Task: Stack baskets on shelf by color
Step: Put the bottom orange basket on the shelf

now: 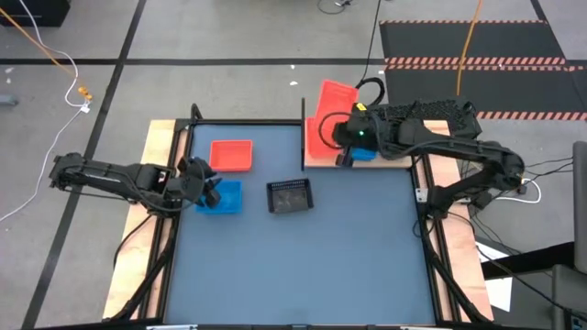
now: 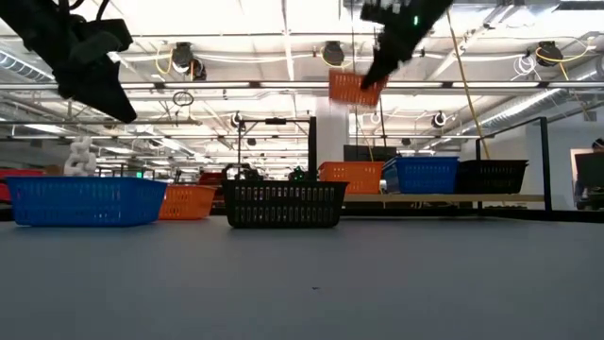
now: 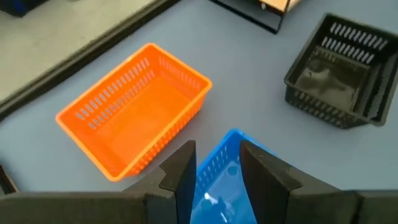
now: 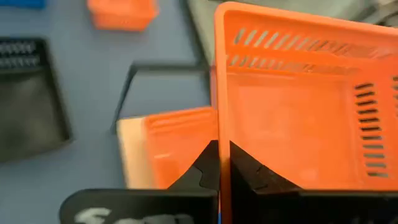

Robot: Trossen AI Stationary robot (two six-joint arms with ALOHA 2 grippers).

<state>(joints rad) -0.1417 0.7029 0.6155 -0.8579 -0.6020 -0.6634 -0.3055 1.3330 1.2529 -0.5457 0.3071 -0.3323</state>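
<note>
I see the right gripper (image 4: pixel 224 165) pinching the wall of one orange basket (image 4: pixel 298 106); its two fingers are pressed on the rim from both sides. In the high view this held basket (image 1: pixel 335 96) is in the upper middle of the frame, tilted, above the near-left end of the shelf (image 1: pixel 399 158). In the low view it hangs high in the air (image 2: pixel 356 88), upper centre, under the right gripper (image 2: pixel 377 71).

Below it, on the shelf, a second orange basket (image 1: pixel 318 137) lies; the low view shows it (image 2: pixel 351 178) at the left end of the wood board (image 2: pixel 444 197), then a blue basket (image 2: pixel 425 175) and a black mesh basket (image 2: pixel 493 176) to its right. The thin black post (image 1: pixel 304 133) stands at the shelf's left end.

On the blue tabletop (image 1: pixel 348 247), a third orange basket (image 1: pixel 231 155) lies at upper left, a black basket (image 1: pixel 290 195) near the centre, and another blue basket (image 1: pixel 220 198) at the left. The left gripper (image 3: pixel 214 165) hovers over this blue basket (image 3: pixel 227 180); its fingers (image 3: pixel 180 174) are spread, both well above the basket. They do not touch it.

I cannot read any writing or brand; only a blurred white mark shows on the right gripper's body.
</note>
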